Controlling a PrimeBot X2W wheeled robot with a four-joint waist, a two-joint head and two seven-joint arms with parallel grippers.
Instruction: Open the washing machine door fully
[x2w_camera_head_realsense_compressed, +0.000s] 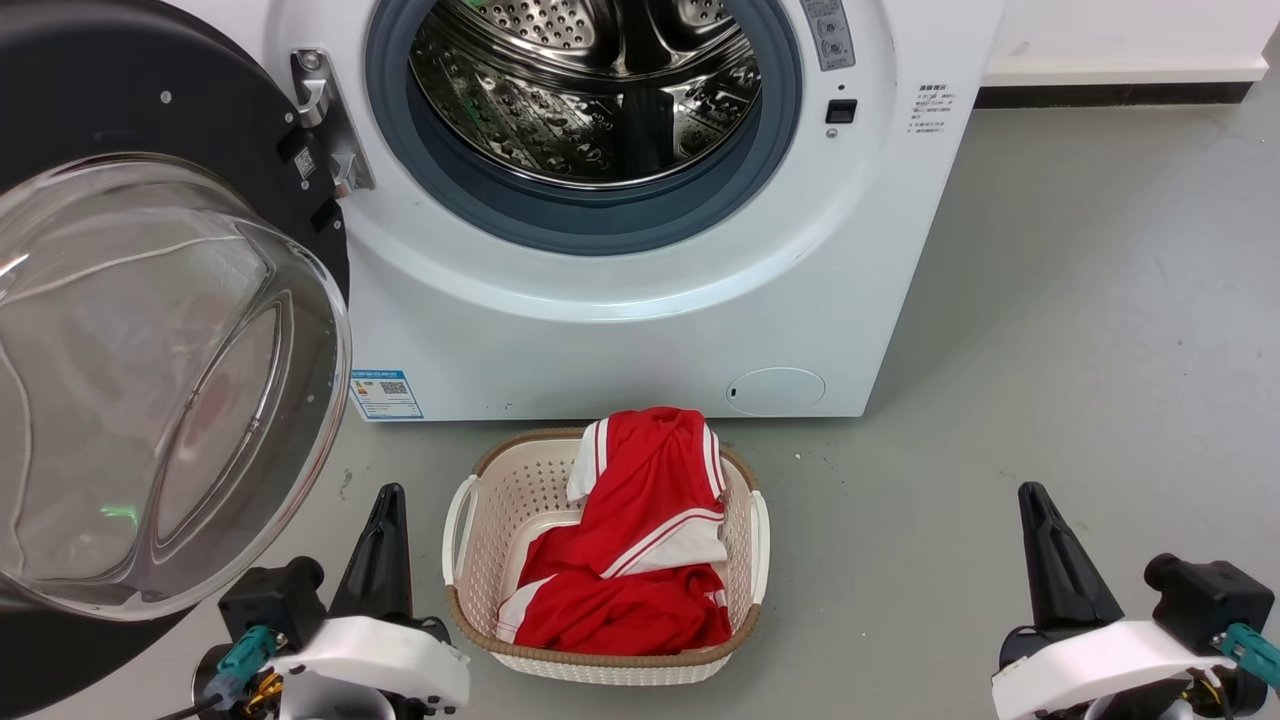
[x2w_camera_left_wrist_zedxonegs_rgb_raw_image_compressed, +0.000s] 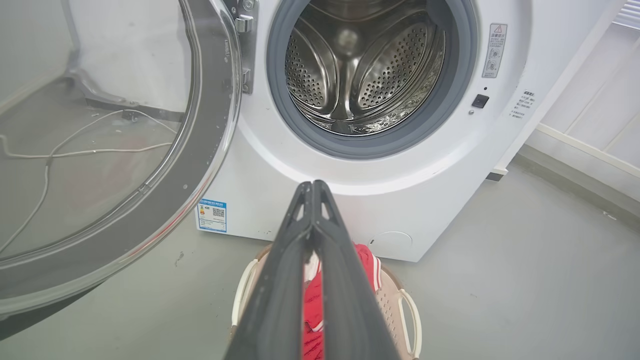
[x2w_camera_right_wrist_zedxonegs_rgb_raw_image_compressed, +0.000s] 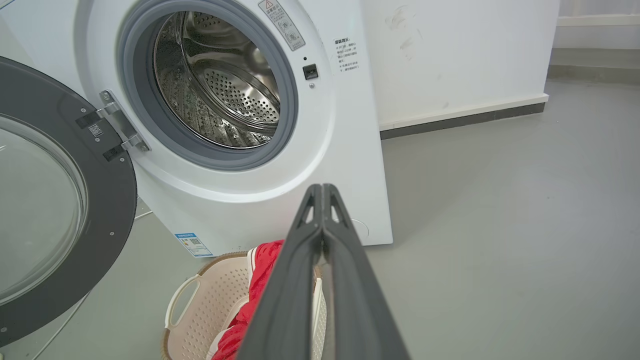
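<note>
The washing machine door (x2w_camera_head_realsense_compressed: 150, 380) was found swung wide from the washing machine (x2w_camera_head_realsense_compressed: 620, 330), and the left gripper (x2w_camera_head_realsense_compressed: 388, 495) and right gripper (x2w_camera_head_realsense_compressed: 1032, 495) were parked low, fingers (x2w_camera_left_wrist_zedxonegs_rgb_raw_image_compressed: 280, 290) pressed together, holding nothing.

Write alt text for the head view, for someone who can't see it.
The washing machine has its door swung open at left, baring the drum. A basket holding a red garment sits on the floor before it. The left gripper and right gripper, both shut, rise from the bottom corners.
</note>
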